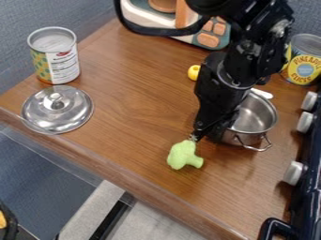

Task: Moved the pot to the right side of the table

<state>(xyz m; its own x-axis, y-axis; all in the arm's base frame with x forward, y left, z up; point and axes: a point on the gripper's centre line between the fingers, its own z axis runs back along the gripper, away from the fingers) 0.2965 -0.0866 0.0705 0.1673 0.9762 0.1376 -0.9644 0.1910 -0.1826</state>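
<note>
The round pot, smooth shiny metal with a looped wire handle, sits toward the right side of the wooden-grained desk, near the stove. The black gripper hangs at the pot's left side; how wide it stands I cannot tell. Just below it lies a lumpy, matte green toy broccoli. Toward the desk's left corner rest a gleaming, domed round lid and, beside it, a ridged cylindrical can with a label.
</note>
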